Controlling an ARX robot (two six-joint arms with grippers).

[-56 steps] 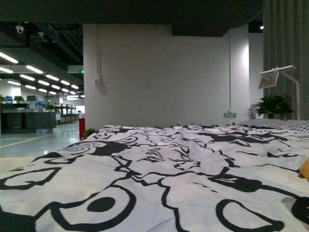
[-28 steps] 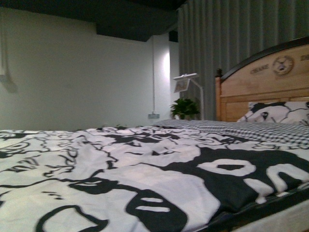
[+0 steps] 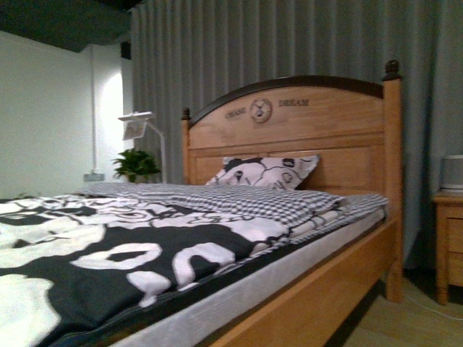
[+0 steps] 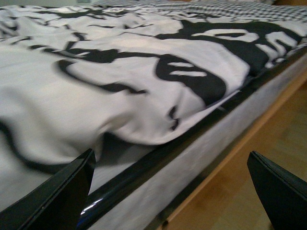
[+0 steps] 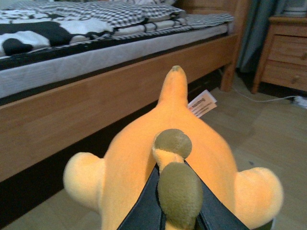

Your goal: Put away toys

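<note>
Front view, swung to the right along the bed (image 3: 311,289). The white wall (image 3: 43,123) that filled the frame a second ago is now confined to the left. The headboard (image 3: 289,130) stands at centre with a pillow (image 3: 264,172) below it, and a nightstand (image 3: 448,238) sits at the right edge. The plush toy (image 5: 172,158) is absent from this view. The right wrist view shows it pinched between the dark fingers (image 5: 141,211) of the right gripper (image 5: 175,211), above the floor (image 5: 268,129) beside the bed's side rail. The left gripper (image 4: 168,201) has its fingers (image 4: 53,191) spread and empty near the duvet (image 4: 96,96) edge. The pick-up appears complete, and the robot seems to be turning toward a storage place that cannot yet be identified.
</note>
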